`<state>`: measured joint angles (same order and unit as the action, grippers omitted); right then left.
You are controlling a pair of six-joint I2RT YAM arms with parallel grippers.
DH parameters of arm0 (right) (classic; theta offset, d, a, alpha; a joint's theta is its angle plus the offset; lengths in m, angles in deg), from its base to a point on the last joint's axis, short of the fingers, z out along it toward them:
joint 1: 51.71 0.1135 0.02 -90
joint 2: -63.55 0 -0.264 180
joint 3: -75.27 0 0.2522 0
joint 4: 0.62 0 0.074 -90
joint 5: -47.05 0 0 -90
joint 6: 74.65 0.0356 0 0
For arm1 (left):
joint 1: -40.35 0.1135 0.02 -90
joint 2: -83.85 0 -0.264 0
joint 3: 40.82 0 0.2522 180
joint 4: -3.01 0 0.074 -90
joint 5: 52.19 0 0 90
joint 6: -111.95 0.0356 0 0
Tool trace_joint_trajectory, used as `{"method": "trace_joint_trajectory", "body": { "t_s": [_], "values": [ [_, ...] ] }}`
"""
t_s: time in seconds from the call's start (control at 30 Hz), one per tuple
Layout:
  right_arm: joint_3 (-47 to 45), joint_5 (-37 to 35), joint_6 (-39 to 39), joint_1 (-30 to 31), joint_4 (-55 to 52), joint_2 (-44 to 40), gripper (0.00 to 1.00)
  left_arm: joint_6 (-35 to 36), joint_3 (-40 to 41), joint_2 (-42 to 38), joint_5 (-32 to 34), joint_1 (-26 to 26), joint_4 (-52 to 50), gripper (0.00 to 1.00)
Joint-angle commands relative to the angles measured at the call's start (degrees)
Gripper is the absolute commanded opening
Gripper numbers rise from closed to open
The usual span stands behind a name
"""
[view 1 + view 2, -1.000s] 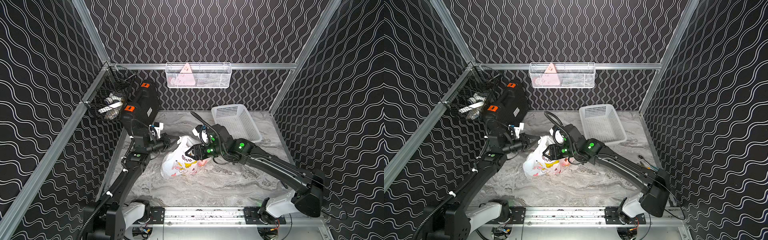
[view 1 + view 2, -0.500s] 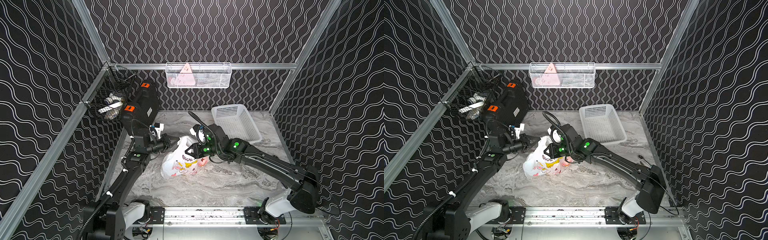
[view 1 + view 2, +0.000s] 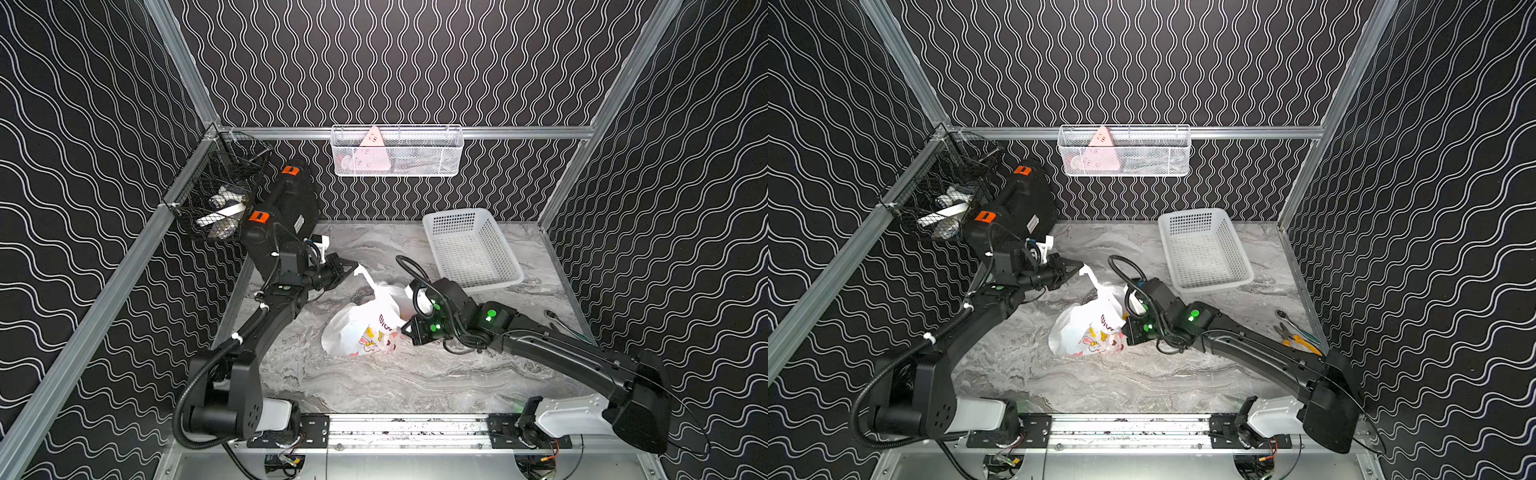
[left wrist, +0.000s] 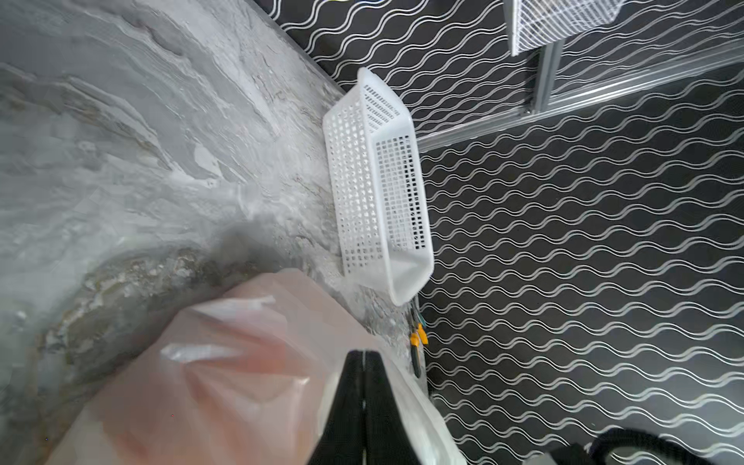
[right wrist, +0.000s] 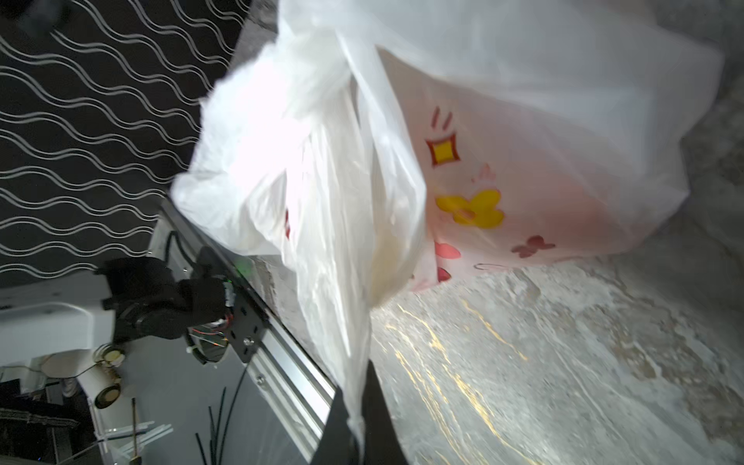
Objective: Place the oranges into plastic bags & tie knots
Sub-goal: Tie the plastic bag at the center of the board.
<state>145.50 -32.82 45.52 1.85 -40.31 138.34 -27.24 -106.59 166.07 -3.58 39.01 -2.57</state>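
The left arm rises from its base at the front left of the marble table (image 3: 395, 382). Its forearm slopes up and back, and its wrist bends to aim the left gripper (image 3: 349, 268) sideways toward the middle of the cell, above the tabletop. Its 2 fingers (image 4: 354, 386) are pressed together with only a thin seam between them. In both top views a white handle strip (image 3: 362, 275) runs from those tips down to the plastic bag (image 3: 361, 328), drawn up off the bag, so the gripper has the strip pinched.

The right arm lies low, stretched from its base at the front right toward the centre, with the right gripper (image 3: 409, 328) against the bag's right side. In the right wrist view its fingers (image 5: 382, 418) are closed on a gathered fold of thin white film (image 5: 342, 322) that leads into the bag.

The bag sits on the table near the centre, between the 2 grippers, bulging, with its yellow, pink and red print facing the front. The oranges (image 5: 583, 209) show only as a warm pinkish glow through the film; single fruits cannot be made out.

A white perforated basket (image 3: 457, 216) stands at the back right, apart from the bag. Yellow-handled pliers (image 3: 1296, 338) lie by the right wall.
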Motion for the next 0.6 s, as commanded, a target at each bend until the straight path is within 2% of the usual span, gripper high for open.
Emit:
{"method": "trace_joint_trajectory", "body": {
  "t_s": [0.0, 0.23, 0.3, 0.47, 0.57],
  "values": [
    [-5.1, -1.5, 1.0, 0.1, -2.8, -1.4, 0.00, 4.6, -3.1, 5.9, 7.0, 0.9, 5.0, 0.00],
    [-15.3, -3.2, 5.7, 0.1, -3.6, -5.7, 0.00, 6.6, -15.7, 20.5, 10.7, 2.0, 5.6, 0.00],
    [-18.1, -3.4, 7.2, 0.2, -3.9, -7.9, 0.00, 6.9, -19.1, 24.0, 10.7, 3.9, 5.4, 0.00],
    [-22.0, -6.5, 9.1, 0.7, -6.9, -12.7, 0.00, 8.7, -22.5, 29.1, 11.7, 5.5, 4.7, 0.00],
    [-21.7, -7.9, 9.0, 0.8, -9.0, -16.4, 0.00, 10.1, -22.8, 30.0, 9.0, 5.6, 5.9, 0.00]
  ]
}}
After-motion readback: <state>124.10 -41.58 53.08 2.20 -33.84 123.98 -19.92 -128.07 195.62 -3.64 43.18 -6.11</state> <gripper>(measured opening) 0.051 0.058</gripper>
